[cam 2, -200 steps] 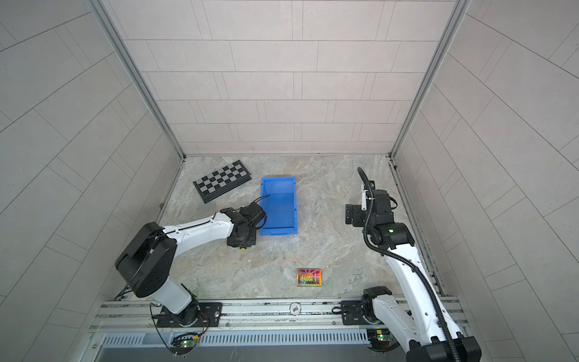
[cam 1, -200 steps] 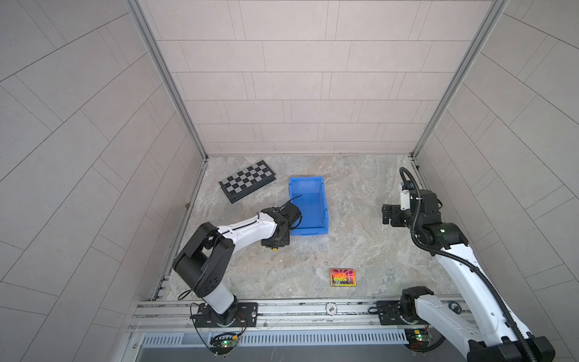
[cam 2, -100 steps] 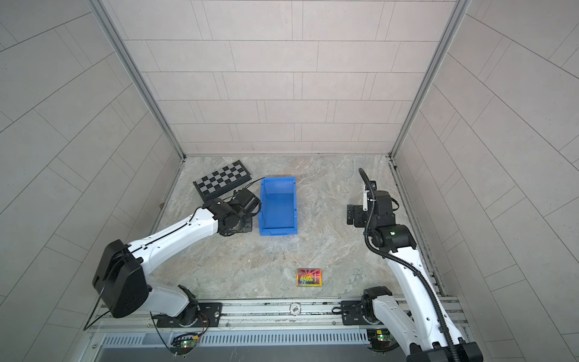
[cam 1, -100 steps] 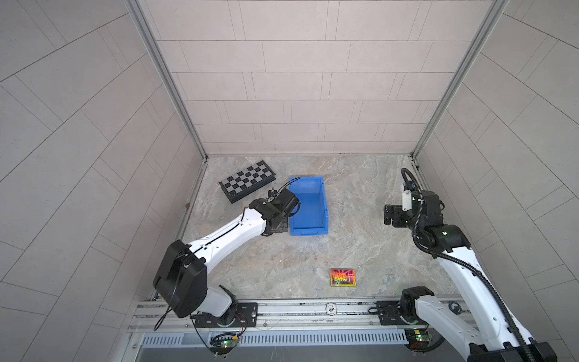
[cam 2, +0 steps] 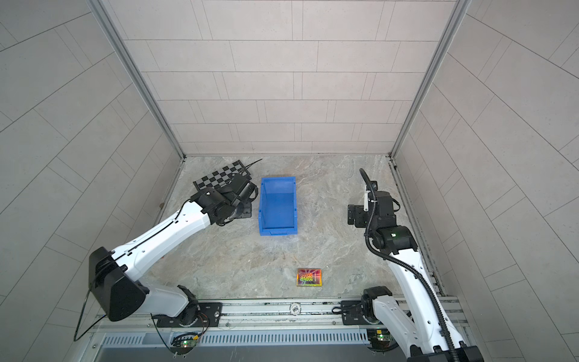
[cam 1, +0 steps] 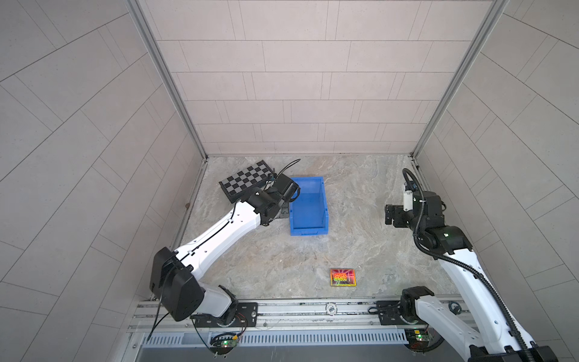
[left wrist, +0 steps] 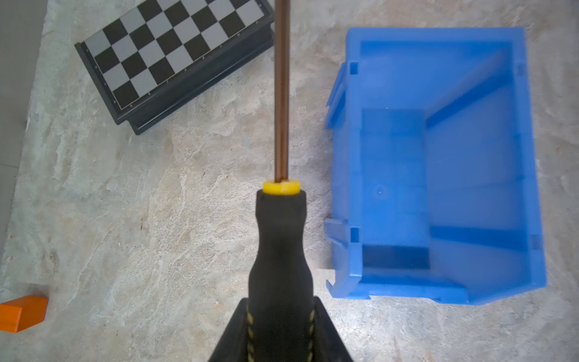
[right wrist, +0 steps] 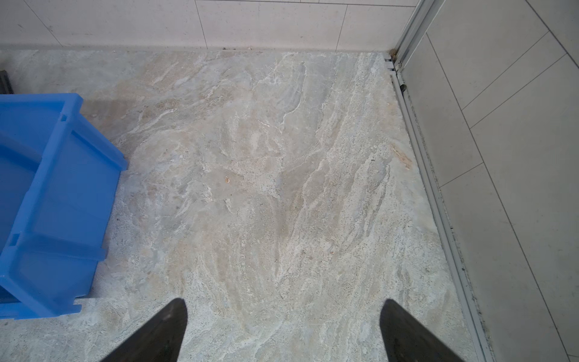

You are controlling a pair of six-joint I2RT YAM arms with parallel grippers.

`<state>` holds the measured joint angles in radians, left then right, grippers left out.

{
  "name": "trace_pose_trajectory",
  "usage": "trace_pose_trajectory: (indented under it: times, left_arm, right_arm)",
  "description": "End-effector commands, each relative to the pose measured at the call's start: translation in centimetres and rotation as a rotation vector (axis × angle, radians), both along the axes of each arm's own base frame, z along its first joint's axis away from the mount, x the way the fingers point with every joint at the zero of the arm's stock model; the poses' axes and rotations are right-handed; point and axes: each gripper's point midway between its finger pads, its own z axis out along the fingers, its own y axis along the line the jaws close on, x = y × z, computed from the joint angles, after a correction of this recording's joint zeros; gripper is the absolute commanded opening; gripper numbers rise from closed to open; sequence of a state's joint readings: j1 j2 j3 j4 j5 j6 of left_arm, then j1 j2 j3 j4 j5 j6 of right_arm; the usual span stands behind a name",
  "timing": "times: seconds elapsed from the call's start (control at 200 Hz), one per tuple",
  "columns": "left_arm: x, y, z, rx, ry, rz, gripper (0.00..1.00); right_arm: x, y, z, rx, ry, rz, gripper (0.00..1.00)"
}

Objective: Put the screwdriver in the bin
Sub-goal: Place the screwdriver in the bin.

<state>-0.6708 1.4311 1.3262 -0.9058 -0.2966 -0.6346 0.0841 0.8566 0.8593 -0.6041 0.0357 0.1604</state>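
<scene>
The screwdriver [left wrist: 280,235] has a black handle with a yellow collar and a thin shaft. My left gripper [left wrist: 279,300] is shut on the handle, which fills the gap between the fingers, and holds it above the floor. The shaft passes just beside a corner of the chequered board. The blue bin [left wrist: 526,156] stands empty beside the screwdriver. In both top views my left wrist [cam 1: 272,200] is just left of the bin [cam 1: 308,232], and the screwdriver is mostly hidden under it. My right gripper [right wrist: 283,305] is open over bare floor, to the right of the bin [right wrist: 62,194].
A black-and-grey chequered board [cam 1: 246,181] lies behind and left of the bin, close to my left wrist. A small orange block [left wrist: 22,313] sits on the floor in the left wrist view. A colourful flat box [cam 1: 343,277] lies near the front rail. Tiled walls enclose the floor.
My left arm has stretched out and moved from the bin's front left corner towards the back, along the bin's left side. The right arm has stayed where it was.
</scene>
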Motion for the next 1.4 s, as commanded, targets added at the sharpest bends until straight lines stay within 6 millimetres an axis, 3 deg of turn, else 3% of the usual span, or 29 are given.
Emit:
trace_pose_trajectory:
  times: [0.0, 0.255, 0.466, 0.641, 0.811, 1.392]
  left_arm:
    - [0.4, -1.6, 1.0, -0.003, -0.021, -0.046, 0.13]
    - [1.1, -8.4, 1.3, -0.035, -0.002, -0.227, 0.14]
    - [1.5, -11.5, -0.2, -0.023, 0.033, -0.313, 0.13]
    - [1.8, -12.2, -2.6, 0.043, 0.092, -0.37, 0.15]
    - [2.6, -11.8, -4.9, 0.151, 0.14, -0.371, 0.14]
    - [3.3, -11.3, -9.4, 0.214, 0.188, -0.337, 0.13]
  right_arm:
    - [-0.4, -0.4, -0.6, -0.019, 0.02, -0.01, 0.98]
    - [-0.7, -0.6, -0.5, -0.024, 0.018, -0.017, 0.98]
    - [-0.7, -0.5, -0.8, -0.02, 0.027, -0.015, 0.98]
    - [-0.6, -0.7, -0.8, -0.034, 0.027, -0.02, 0.98]
    - [-0.5, -0.8, -0.9, -0.034, 0.028, -0.025, 0.98]
    - [-0.6, -0.9, -0.5, -0.043, 0.017, -0.029, 0.99]
